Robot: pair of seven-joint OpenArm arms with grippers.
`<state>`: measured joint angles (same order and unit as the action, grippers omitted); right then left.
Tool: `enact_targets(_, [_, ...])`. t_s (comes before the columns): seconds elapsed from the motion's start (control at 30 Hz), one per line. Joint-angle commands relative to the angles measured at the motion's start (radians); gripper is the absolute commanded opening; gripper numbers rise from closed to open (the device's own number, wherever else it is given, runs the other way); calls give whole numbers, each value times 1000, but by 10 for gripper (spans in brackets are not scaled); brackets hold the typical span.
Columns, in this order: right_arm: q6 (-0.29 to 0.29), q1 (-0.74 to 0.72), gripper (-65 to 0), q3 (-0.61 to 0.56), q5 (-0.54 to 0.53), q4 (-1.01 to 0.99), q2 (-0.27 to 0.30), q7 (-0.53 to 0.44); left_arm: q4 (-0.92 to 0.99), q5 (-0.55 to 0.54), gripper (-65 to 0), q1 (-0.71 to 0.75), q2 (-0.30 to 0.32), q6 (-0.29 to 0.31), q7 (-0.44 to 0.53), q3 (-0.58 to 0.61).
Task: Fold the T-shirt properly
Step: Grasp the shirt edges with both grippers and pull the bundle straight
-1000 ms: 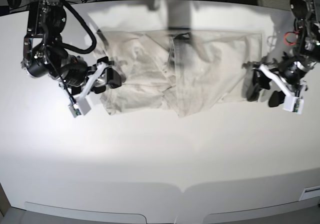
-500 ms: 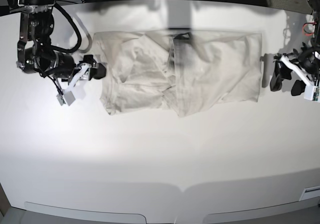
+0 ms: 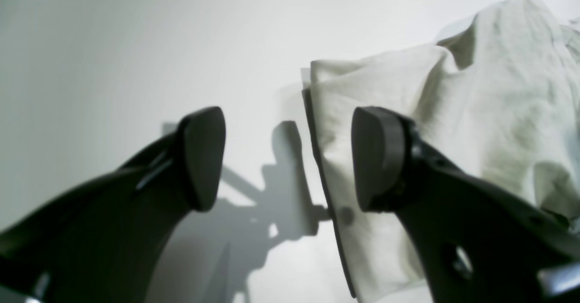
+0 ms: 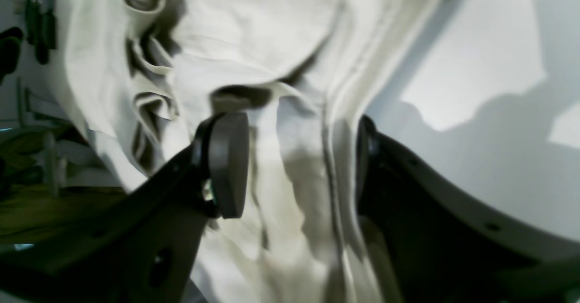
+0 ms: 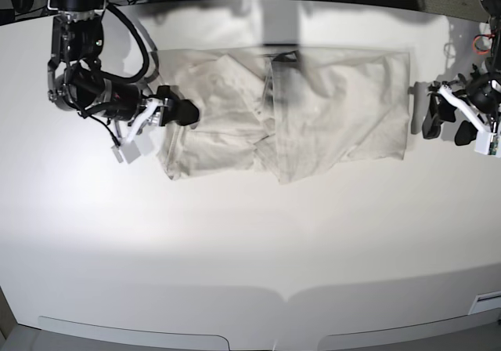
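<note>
The T-shirt (image 5: 286,116) lies spread near the tabletop's (image 5: 250,241) far edge. Only the right wrist view shows cloth between the right gripper's (image 4: 299,162) parted jaws; the left gripper (image 3: 287,158) gapes beside the hem, holding nothing.

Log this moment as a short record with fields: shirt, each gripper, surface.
shirt: T-shirt lies partly folded and wrinkled, spread across the far half of the table
right gripper: open, jaws straddling the shirt's edge
left gripper: open, just off the shirt's other edge, holding nothing
surface: white table
</note>
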<state>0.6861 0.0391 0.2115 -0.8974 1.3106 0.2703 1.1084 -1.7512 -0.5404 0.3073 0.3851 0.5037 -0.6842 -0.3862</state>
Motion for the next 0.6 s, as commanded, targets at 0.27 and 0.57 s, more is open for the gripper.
enact_targets(0.27, [-5,0,-433,-4,182,3,-83,-6,-13,-10,-225,-8,17,0,18,-8])
enact_targets(0.57, [-5,-4,-650,-1,344,3,-63,-167,-13,-10,-225,-8,17,0,16,-8])
